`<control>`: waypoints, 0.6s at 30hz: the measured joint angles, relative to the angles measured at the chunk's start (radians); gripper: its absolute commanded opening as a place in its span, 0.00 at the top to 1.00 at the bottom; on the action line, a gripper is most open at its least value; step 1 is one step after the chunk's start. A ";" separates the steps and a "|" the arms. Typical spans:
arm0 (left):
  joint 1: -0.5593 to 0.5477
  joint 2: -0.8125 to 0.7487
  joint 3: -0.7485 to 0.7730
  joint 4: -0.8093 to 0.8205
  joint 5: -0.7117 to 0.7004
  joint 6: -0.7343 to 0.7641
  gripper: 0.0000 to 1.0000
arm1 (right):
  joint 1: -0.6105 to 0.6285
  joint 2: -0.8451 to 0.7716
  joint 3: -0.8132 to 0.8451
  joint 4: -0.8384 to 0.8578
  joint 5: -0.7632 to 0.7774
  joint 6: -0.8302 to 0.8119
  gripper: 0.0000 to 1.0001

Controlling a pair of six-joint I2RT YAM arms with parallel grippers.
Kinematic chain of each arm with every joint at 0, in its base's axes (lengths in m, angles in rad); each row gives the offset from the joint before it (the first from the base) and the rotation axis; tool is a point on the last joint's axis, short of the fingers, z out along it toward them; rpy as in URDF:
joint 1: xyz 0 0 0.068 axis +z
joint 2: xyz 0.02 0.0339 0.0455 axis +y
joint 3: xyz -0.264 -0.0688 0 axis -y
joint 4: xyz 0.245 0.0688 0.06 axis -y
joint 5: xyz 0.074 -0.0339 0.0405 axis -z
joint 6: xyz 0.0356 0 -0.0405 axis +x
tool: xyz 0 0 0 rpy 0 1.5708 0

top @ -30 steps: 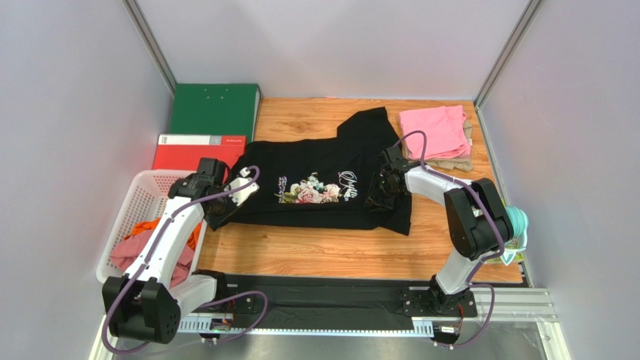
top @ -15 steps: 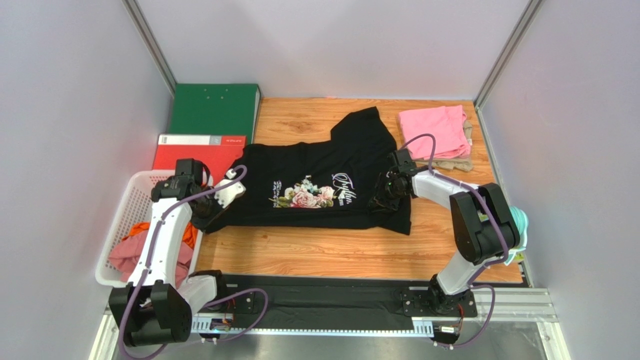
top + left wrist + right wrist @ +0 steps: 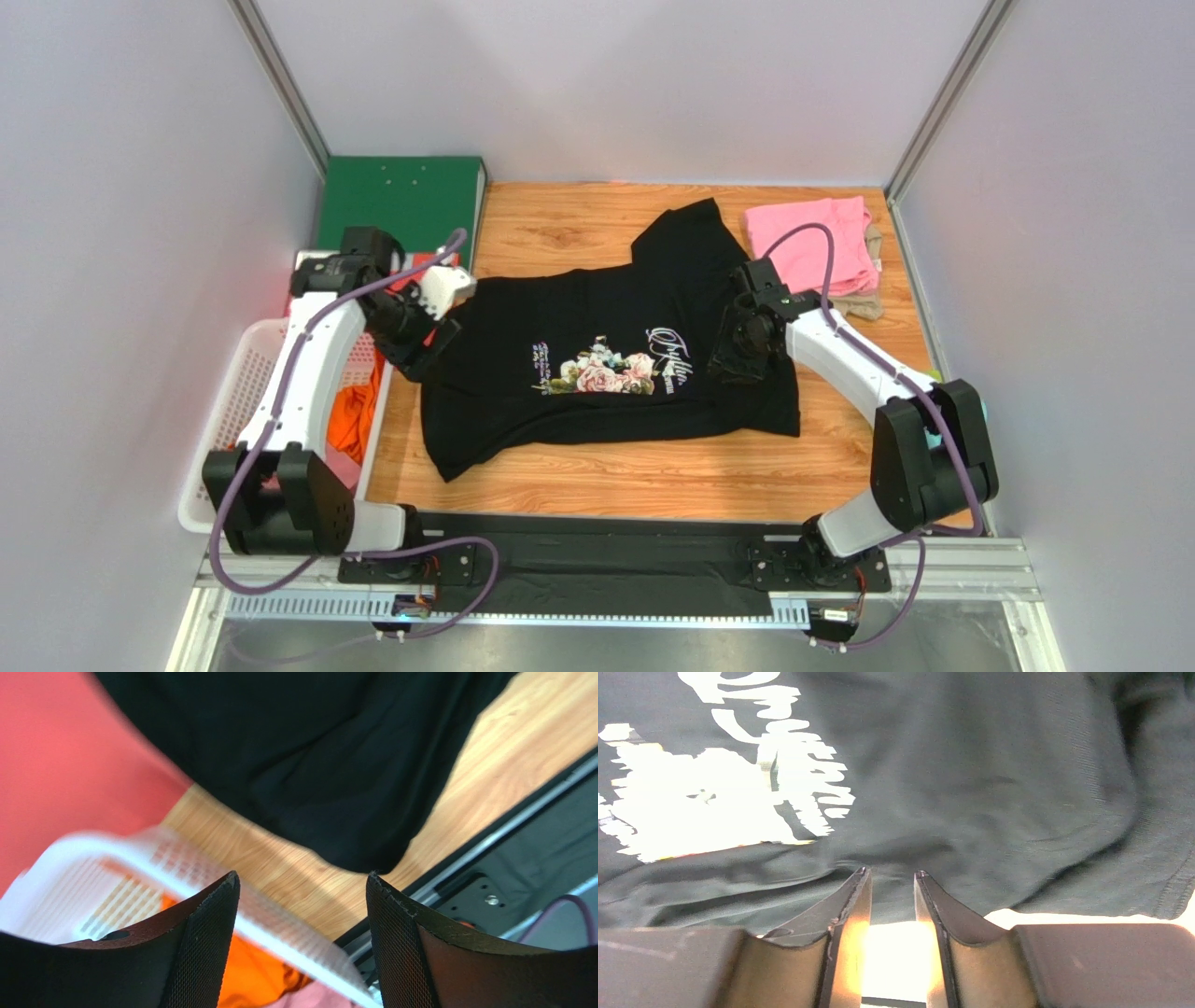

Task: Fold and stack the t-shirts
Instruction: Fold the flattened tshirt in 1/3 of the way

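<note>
Sprawling print-up, the black t-shirt (image 3: 533,406) covers the middle of the wooden counter (image 3: 589,483). The right pincer (image 3: 891,873) is above its right part, jaws narrow, tips at a fold; I cannot tell whether cloth is pinched. The left pincer (image 3: 302,882) hangs wide and empty over the shirt's left edge, near the white basket (image 3: 253,378) holding an orange shirt (image 3: 351,420). 1 folded pink shirt (image 3: 807,238) lies far right.

overhead view evenly lit, sharp, shadows soft. left wrist view smeared with blur at the basket (image 3: 281,924). right wrist view: black shirt (image 3: 990,777) dim, print blown out white
</note>
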 measured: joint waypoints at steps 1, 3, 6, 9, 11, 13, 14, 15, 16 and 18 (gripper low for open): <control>-0.024 0.019 -0.004 0.006 0.004 -0.011 0.28 | 0.015 0.000 0.025 -0.006 0.007 0.000 0.61; -0.079 0.060 -0.017 0.018 0.014 -0.033 0.28 | 0.038 0.000 0.060 -0.013 0.016 0.000 0.60; -0.117 0.087 -0.043 0.027 0.013 -0.044 0.29 | 0.059 0.015 0.091 -0.021 0.019 -0.001 0.58; -0.121 0.087 -0.076 0.019 0.005 -0.034 0.29 | 0.060 0.058 0.097 -0.026 0.024 -0.002 0.57; -0.121 0.079 -0.112 0.012 -0.010 -0.016 0.29 | 0.059 0.085 0.092 -0.027 0.027 -0.004 0.56; -0.121 0.055 -0.169 -0.006 -0.035 0.011 0.29 | 0.059 0.097 0.079 -0.029 0.032 -0.005 0.56; -0.121 0.036 -0.198 -0.018 -0.050 0.029 0.28 | 0.059 0.098 0.073 -0.030 0.040 -0.008 0.56; -0.122 0.014 -0.225 -0.034 -0.062 0.046 0.28 | 0.059 0.098 0.068 -0.031 0.045 -0.010 0.56; -0.122 -0.008 -0.246 -0.047 -0.071 0.060 0.28 | 0.059 0.098 0.067 -0.031 0.050 -0.011 0.55; -0.124 -0.041 -0.274 -0.072 -0.087 0.082 0.28 | 0.058 0.098 0.061 -0.027 0.059 -0.016 0.56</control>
